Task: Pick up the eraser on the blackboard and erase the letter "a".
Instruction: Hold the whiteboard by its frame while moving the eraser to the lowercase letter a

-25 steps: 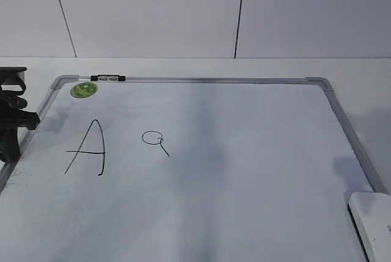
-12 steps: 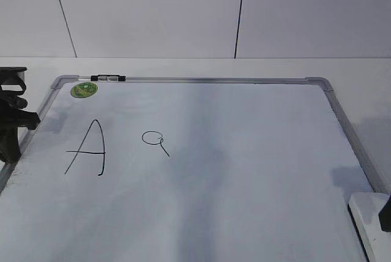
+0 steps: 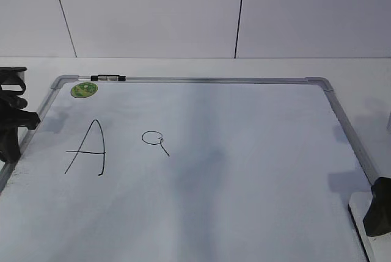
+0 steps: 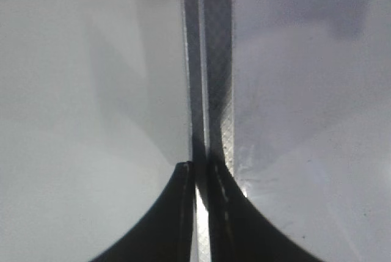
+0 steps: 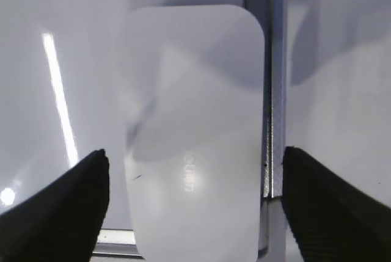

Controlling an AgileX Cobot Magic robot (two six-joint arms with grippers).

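Note:
The white eraser (image 5: pixel 195 134) lies at the board's near right corner, straddling the grey frame; in the exterior view only its left end (image 3: pixel 358 204) shows. My right gripper (image 5: pixel 195 159) is open above it, one finger on each side, not touching; it appears dark at the lower right of the exterior view (image 3: pixel 379 213). The small letter "a" (image 3: pixel 155 139) is on the blackboard (image 3: pixel 244 152), right of the capital "A" (image 3: pixel 87 148). My left gripper (image 4: pixel 200 167) is shut and empty over the board's left frame edge (image 3: pixel 9 143).
A green round sticker (image 3: pixel 84 90) and a black-and-white marker (image 3: pixel 108 78) sit at the board's far left corner. The grey frame (image 5: pixel 272 91) runs beside the eraser. A white wall stands behind the table.
My right gripper has come into the exterior view at the lower right and now covers part of the eraser. The left arm has not moved.

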